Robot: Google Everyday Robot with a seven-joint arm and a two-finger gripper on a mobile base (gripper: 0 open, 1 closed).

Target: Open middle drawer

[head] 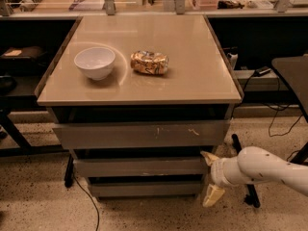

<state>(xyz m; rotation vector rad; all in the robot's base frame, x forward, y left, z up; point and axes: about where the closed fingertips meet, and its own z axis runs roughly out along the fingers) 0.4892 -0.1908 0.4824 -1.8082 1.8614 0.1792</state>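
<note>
The middle drawer [139, 167] is the plain grey-brown front of medium width, under the wide scratched top drawer [139, 134] and above the narrow bottom drawer [144, 188]. It sits closed, flush in the stack. My gripper [211, 177], with pale yellowish fingers on a white arm, is at the right end of the middle drawer. Its fingers are spread open, the upper fingertip [208, 157] by the drawer's top right corner and the lower one [211, 196] down beside the bottom drawer. It holds nothing.
A white bowl [95, 62] and a patterned can lie on the cabinet top [192, 76]. A black cable [86, 196] runs on the speckled floor at lower left. Dark shelving and a chair edge [291, 81] flank the cabinet.
</note>
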